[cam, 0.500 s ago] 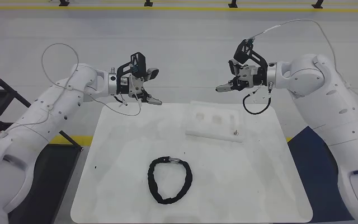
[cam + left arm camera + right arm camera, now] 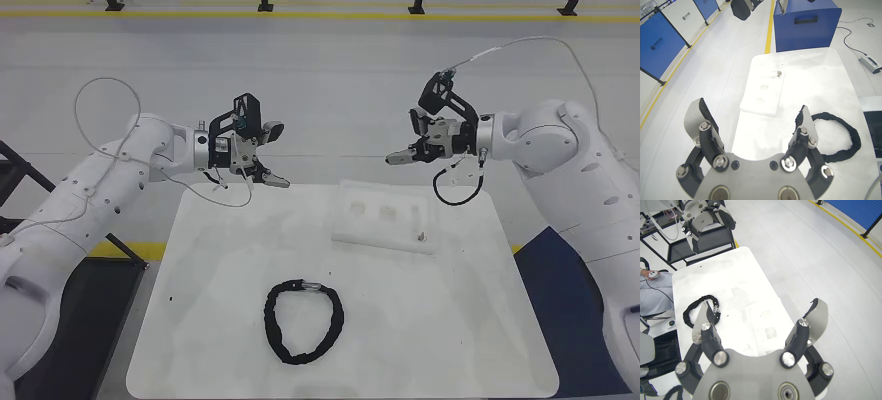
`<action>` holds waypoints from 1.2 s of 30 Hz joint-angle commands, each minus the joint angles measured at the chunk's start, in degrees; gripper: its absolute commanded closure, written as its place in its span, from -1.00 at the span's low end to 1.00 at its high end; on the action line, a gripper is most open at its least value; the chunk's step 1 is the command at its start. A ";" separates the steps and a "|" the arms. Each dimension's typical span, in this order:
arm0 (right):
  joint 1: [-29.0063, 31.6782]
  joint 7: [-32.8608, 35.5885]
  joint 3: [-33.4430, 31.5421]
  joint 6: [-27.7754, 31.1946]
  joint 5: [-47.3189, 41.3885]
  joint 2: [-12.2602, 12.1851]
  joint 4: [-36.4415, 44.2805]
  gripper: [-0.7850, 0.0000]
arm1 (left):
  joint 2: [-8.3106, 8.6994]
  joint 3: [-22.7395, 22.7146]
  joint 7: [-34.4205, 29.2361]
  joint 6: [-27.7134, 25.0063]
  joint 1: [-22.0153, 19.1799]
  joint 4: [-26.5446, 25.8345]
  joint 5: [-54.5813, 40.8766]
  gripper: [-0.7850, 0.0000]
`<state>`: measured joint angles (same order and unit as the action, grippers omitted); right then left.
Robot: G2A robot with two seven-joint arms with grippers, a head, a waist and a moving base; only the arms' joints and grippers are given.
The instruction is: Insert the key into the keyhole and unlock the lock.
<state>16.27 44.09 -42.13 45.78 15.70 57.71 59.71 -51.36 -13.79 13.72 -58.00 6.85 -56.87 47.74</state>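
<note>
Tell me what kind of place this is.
Probably a robotics lab or factory test hall: a yellow floor line, blue partition panels along it, and a blue cabinet by the white work table.

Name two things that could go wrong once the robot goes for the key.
1. The key is small and sits near the foam tray's edge; the open right pincer may knock it over or shift the tray.
2. The chain lock lies loose on the table; unless the left pincer steadies it, its silver end may slide away from the key.
</note>
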 commanded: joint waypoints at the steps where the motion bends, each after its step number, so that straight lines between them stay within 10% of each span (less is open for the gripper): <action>1: 0.56 -0.31 0.12 -1.33 0.24 0.09 -1.54 -1.00 | 0.00 0.00 0.00 0.00 0.00 0.00 0.00 -1.00; 12: 2.29 1.17 2.66 -7.65 -1.13 2.05 -14.33 -1.00 | 0.00 0.00 0.00 0.00 0.00 0.00 0.00 -1.00; 20: 3.01 11.61 4.39 -23.06 -12.91 5.66 -26.08 -1.00 | 0.00 0.00 0.00 0.00 0.00 0.00 0.00 -1.00; 36: 2.44 16.56 10.01 -37.63 -7.62 11.53 -32.74 -1.00 | 0.00 0.00 0.00 0.00 0.00 0.00 0.00 -1.00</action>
<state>18.75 60.25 -32.31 8.41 7.86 69.04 26.95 -51.36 -13.79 13.72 -58.00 6.85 -56.87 47.74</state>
